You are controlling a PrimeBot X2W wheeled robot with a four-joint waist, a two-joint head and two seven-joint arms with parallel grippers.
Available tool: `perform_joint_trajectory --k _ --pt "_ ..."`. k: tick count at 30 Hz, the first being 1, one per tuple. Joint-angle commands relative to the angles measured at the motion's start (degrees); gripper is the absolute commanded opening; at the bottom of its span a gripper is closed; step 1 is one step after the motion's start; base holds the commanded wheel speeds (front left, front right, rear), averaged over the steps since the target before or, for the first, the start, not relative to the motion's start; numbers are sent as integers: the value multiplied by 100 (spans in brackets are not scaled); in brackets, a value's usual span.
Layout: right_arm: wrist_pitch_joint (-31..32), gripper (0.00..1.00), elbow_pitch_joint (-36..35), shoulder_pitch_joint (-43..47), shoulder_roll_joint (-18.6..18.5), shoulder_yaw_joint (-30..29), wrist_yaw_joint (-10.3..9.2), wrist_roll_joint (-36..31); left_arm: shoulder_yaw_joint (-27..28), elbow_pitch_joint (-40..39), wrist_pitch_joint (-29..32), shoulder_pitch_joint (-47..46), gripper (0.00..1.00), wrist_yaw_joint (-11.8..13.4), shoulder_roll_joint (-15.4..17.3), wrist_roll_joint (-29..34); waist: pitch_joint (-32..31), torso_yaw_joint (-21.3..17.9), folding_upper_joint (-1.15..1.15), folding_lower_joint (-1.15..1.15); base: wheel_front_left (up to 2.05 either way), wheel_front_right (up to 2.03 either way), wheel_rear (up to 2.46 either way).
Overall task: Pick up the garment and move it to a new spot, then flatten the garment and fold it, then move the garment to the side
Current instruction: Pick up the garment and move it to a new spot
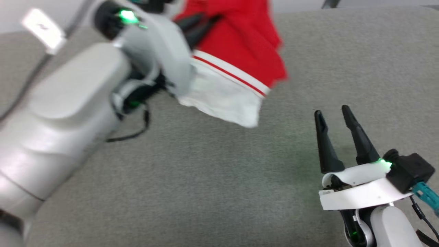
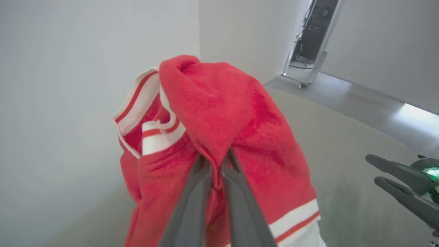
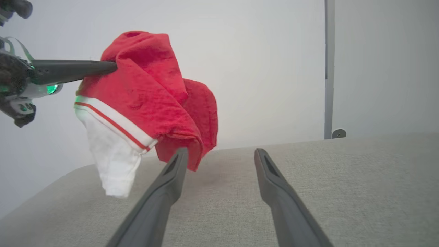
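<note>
Left gripper [image 2: 216,159]: fingers pressed together, clamped on a pinch of red cloth of the garment [image 2: 219,109]. The pinch is taken in the red body; folds spill over and around both fingers.

Right gripper [image 1: 331,111]: fingers held wide apart, nothing between them, nothing touched. It is kept low over the surface [image 1: 205,178], well apart from the left gripper, fingertips directed toward the hanging cloth.

Garment position: raised on the left gripper over the far middle part of the surface, hanging in a bunch. In the right wrist view a red fold is seen just behind the right gripper's left fingertip. Whether the lowest cloth touches the surface cannot be told.

Edges and room: the grey fabric-covered surface lies bare and open between the two grippers and to the right. Its far edge is seen against a pale wall; in the right wrist view a rounded corner falls away at the left. In the left wrist view a strip of floor and a metal stand [image 2: 310,51] are seen past the edge.

Garment appearance: red body crumpled; one white sleeve hangs lowest, joined by red-and-white striped trim. More striped trim is seen curled at the upper left of the bunch in the left wrist view.
</note>
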Motion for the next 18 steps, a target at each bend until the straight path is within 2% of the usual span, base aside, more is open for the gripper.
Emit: perform_joint_trajectory --k 1,4,7,10,18 --pt "-29 100 -61 52 15 -56 -2 101 -244 -152 -86 -139 0 -11 -143 45 130 -279 0 0 0 0 0" --pt "-30 100 -161 8 17 -100 -2 232 -661 -454 -162 -319 0 -7 -321 113 281 -478 0 0 0 0 0" --pt "-28 100 -251 -92 17 -90 -2 362 -848 -540 -131 -362 0 -1 -433 547 464 -675 0 0 0 0 0" --pt "-21 100 -304 -149 17 -49 -2 449 -875 -693 273 -89 0 -3 -574 1046 631 -856 0 0 0 0 0" --pt "-21 100 -373 -267 17 56 -2 685 -862 -1239 1303 526 0 -1 -272 2030 891 -1181 0 0 0 0 0"
